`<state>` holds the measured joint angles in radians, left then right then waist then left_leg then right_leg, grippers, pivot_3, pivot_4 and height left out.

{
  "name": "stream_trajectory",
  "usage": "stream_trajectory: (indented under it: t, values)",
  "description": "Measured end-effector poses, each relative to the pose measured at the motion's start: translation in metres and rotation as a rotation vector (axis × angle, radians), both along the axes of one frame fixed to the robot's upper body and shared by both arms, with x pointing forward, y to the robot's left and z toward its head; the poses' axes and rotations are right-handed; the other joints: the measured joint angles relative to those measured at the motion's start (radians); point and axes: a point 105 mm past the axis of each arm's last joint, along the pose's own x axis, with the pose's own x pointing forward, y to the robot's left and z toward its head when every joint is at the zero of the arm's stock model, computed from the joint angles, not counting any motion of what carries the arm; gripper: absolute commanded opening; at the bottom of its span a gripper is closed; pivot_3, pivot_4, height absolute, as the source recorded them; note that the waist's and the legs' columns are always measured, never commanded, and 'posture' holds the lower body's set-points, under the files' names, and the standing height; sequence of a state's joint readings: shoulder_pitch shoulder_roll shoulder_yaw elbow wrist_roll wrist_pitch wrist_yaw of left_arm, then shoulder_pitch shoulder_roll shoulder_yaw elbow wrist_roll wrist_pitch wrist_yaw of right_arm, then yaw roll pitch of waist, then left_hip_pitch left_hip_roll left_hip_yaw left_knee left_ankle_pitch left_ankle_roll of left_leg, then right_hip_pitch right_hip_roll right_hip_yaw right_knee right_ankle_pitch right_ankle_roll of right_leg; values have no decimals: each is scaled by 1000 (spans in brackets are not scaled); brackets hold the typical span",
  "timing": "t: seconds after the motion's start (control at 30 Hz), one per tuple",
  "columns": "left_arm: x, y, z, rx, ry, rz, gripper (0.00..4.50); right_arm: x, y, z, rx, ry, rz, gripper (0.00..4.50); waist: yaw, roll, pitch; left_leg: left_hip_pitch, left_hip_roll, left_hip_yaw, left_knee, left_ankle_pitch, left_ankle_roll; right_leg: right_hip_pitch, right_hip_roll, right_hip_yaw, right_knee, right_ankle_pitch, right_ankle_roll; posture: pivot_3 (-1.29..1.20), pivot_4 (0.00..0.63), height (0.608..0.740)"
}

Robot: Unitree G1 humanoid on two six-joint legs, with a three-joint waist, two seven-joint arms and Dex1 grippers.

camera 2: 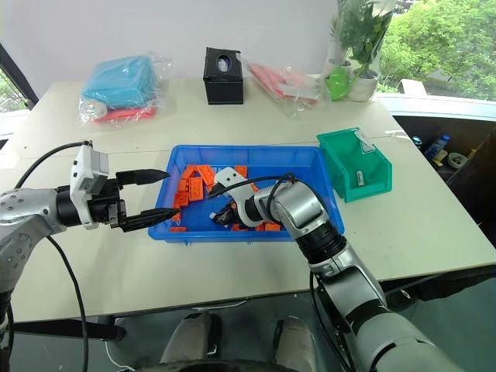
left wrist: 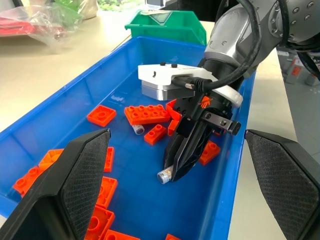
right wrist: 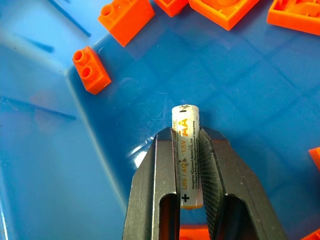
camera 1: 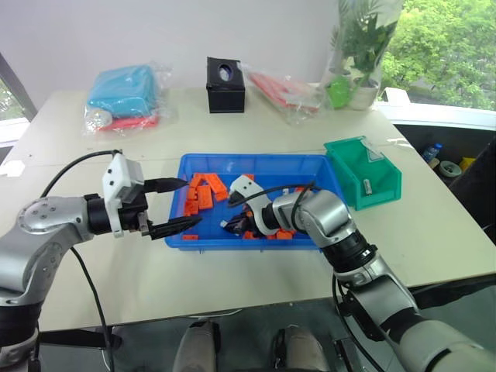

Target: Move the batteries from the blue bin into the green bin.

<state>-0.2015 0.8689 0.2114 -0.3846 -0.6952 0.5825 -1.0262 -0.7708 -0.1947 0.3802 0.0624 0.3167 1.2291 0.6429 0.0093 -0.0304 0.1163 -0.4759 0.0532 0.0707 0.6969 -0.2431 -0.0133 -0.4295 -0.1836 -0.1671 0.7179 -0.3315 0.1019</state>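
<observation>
Clamping a battery (right wrist: 188,160) lengthwise between its two black fingers, the right pincer (left wrist: 172,167) sits low inside the blue bin (camera 1: 256,163), near its front wall, with the cell's tip poking past the fingertips. The grip looks centred on the cell, so the sound move, I judge, is a straight lift clear of the rim before swinging right toward the green bin (camera 1: 364,172), which stands on the table (camera 1: 178,271) just beside the blue bin's right end and already holds one cell (camera 1: 366,185). Keeping the pincer tilted down should stop the smooth cylinder from sliding out. Another battery (left wrist: 136,129) lies among the orange bricks (camera 1: 203,191) further in. The left pincer (camera 1: 179,205) hovers at the blue bin's left end, fingers apart and holding nothing.

Writing on the held cell reads "AA", "LR6" and "1.5V", with a plus mark at one end; the finer print is too small to read.
</observation>
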Motion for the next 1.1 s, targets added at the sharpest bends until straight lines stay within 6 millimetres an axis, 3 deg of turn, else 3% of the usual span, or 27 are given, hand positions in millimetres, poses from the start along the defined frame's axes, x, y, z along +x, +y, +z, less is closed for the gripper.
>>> stream_trajectory:
  t: [0.17,0.23,0.3,0.43,0.53,0.57,0.67,0.77,0.9,0.93,0.97,1.07,1.1]
  values:
    - [-1,-1,1,1,10,-15,4500,1,-1,8,38,-2,-11,46,1,0,0,0,0,0,0,0,0,0,0,0,0,0,0,0,150,630]
    - [-3,-2,1,0,19,-26,4500,8,-8,22,96,-14,-60,46,3,0,0,-1,0,0,0,0,0,0,0,0,0,0,0,0,150,630]
    - [-5,-3,2,1,28,-41,4500,21,-22,51,184,-62,-141,46,4,0,0,-1,0,0,0,0,0,0,0,0,0,0,0,0,150,630]
    - [-10,-8,2,4,38,-82,4500,45,-74,106,277,-222,-333,46,5,0,0,-1,-1,0,0,0,-1,1,0,0,-1,0,0,0,150,630]
    - [-10,-10,1,10,47,-100,4500,58,-141,123,229,-332,-550,46,8,0,0,-1,-2,0,0,0,-1,1,-1,0,-2,0,0,0,150,630]
    - [-8,-11,2,11,46,-105,4500,59,-165,125,206,-364,-623,46,9,0,0,-1,-2,0,0,0,-1,2,-1,0,-2,0,0,0,150,630]
    - [-1,-12,8,1,23,-103,4500,56,-212,120,135,-414,-757,46,2,1,0,0,-1,1,0,0,0,2,-1,0,-2,0,0,0,150,630]
    - [3,-15,9,-10,14,-106,4500,57,-237,105,76,-422,-831,46,-10,2,-1,2,0,3,-1,0,1,2,-1,0,-2,0,0,0,150,630]
    - [4,-17,6,-14,22,-106,4500,62,-250,98,67,-431,-867,46,-22,3,-1,2,0,3,-1,0,1,2,-1,0,-1,0,1,0,150,630]
    - [4,-17,5,-14,24,-106,4500,63,-251,98,69,-435,-869,1092,-22,3,-1,2,0,3,-1,0,1,2,-1,0,-1,0,1,0,150,630]
    - [4,-18,5,-15,24,-105,4500,64,-252,97,71,-438,-872,1211,-22,3,-1,2,0,3,-1,0,1,2,-1,0,-1,0,1,0,150,630]
    - [5,-18,5,-18,21,-97,4500,69,-259,89,62,-438,-891,2489,-19,3,-1,1,0,2,0,0,1,2,-1,0,-2,0,0,0,150,630]
    - [5,-18,5,-17,20,-96,4500,71,-259,87,57,-446,-884,2489,-18,4,-1,1,0,2,0,0,1,2,-1,0,-2,0,0,0,150,630]
